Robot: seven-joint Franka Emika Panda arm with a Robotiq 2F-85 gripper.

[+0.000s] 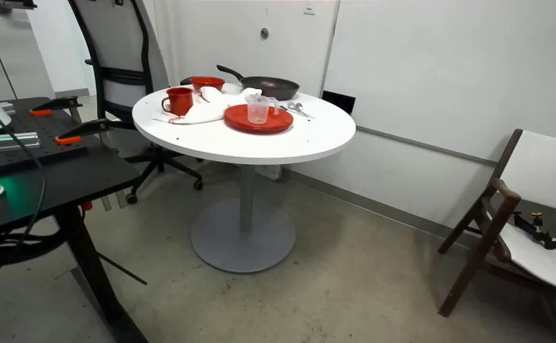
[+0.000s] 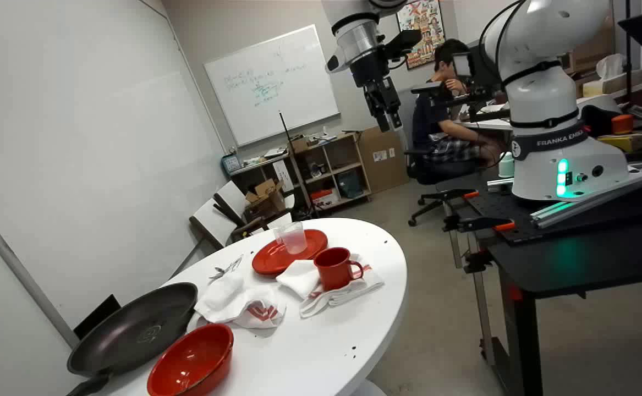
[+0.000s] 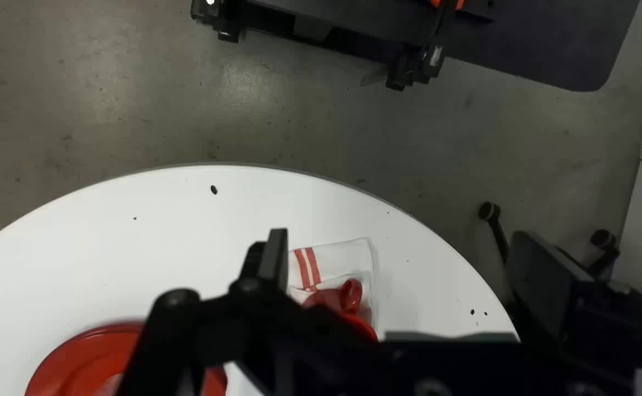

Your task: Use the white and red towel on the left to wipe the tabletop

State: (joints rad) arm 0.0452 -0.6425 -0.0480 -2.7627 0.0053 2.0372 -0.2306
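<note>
"How is the arm standing?"

"The Franka arm point(image 2: 543, 102) has its base at the right in an exterior view, on the black desk point(image 2: 618, 264). Its heavy lower links climb toward the upper right, the middle runs out past the top edge, and the wrist point(image 2: 360, 47) comes back in at upper centre, slanting down toward the lower right."

"And the table?"

"Its round white tabletop point(image 2: 298, 346) takes the lower centre there, and the lower left and centre of the wrist view."

"The towel we want?"

"Two white and red ones lie on it; I can't tell which is meant. The crumpled towel point(image 2: 238, 302) is lower left of centre, the folded towel point(image 2: 348, 296) to its right at lower centre."

"Near those?"

"A red plate point(image 2: 275, 262), just above the folded towel in the frame."

"Now the gripper point(image 2: 390, 125)."

"Pointing down, well apart from the tabletop. In the wrist view its black fingers point(image 3: 273, 256) stand wide apart, and part of the folded towel shows between them."

"And the small things?"

"The red mug point(image 2: 332, 269), upright on the folded towel, then black specks point(image 2: 354, 347) on the tabletop."
</note>
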